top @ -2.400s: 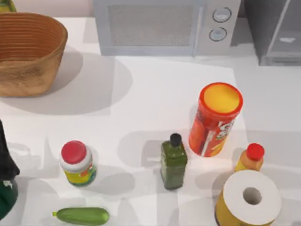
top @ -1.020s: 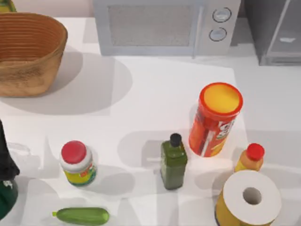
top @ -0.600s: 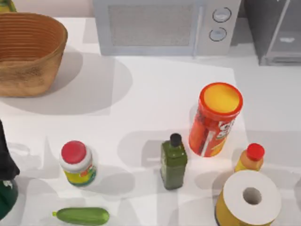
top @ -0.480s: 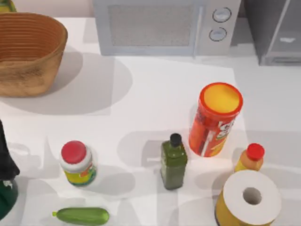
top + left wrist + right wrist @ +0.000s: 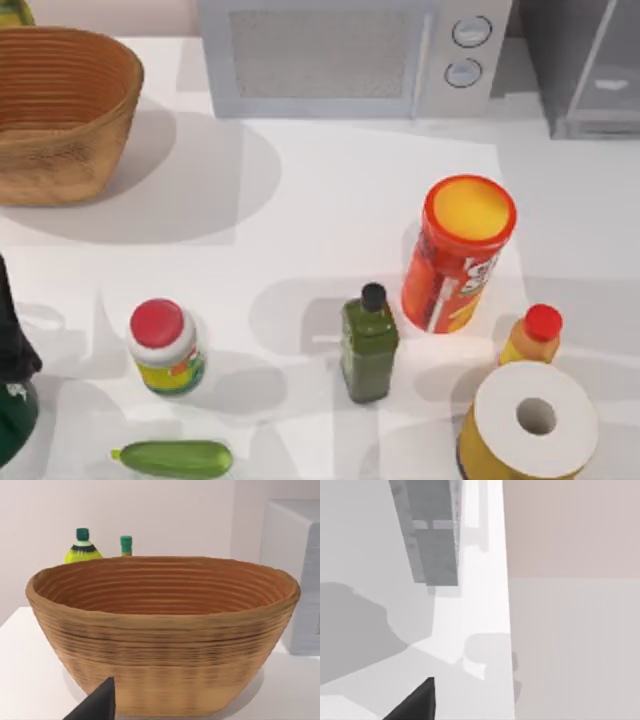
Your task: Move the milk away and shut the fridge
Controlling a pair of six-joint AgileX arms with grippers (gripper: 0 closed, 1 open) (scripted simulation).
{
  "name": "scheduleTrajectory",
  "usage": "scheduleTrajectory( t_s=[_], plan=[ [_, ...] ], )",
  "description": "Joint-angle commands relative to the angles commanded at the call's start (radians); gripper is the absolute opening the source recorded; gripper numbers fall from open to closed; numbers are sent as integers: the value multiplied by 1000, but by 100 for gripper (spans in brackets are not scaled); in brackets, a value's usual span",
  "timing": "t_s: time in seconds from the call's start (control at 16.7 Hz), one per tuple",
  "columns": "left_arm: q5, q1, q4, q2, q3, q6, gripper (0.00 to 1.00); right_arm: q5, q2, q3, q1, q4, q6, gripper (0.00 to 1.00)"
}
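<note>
At the table's (image 5: 330,190) left edge, left arm (image 5: 14,380) parked low; finger spread cannot be told. Fridge (image 5: 585,65) stands far right.

Wicker basket (image 5: 62,110) at table's far left; microwave (image 5: 350,55) at the back. Near side: red-capped jar (image 5: 164,345), cucumber (image 5: 173,458), green bottle (image 5: 369,343), orange crisp tube (image 5: 458,252), small red-capped bottle (image 5: 533,335) and paper roll (image 5: 530,418), touching

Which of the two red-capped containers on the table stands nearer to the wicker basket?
The white jar with the red cap and yellow-green label, at the table's left. The orange-bodied bottle stands far right, beside the paper roll, away from the basket.
</note>
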Motion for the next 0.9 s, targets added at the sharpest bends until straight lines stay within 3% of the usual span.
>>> scheduleTrajectory(
  t_s=[0.3, 0.48, 0.9],
  plan=[
    [0, 0, 0, 0, 0, 0, 100, 3, -2, 1, 16, 14, 11, 100],
    [0, 0, 0, 0, 0, 0, 100, 17, -2, 26, 100, 110, 95, 100],
    [0, 0, 0, 0, 0, 0, 100, 86, 13, 73, 472, 639, 614, 100]
  ],
)
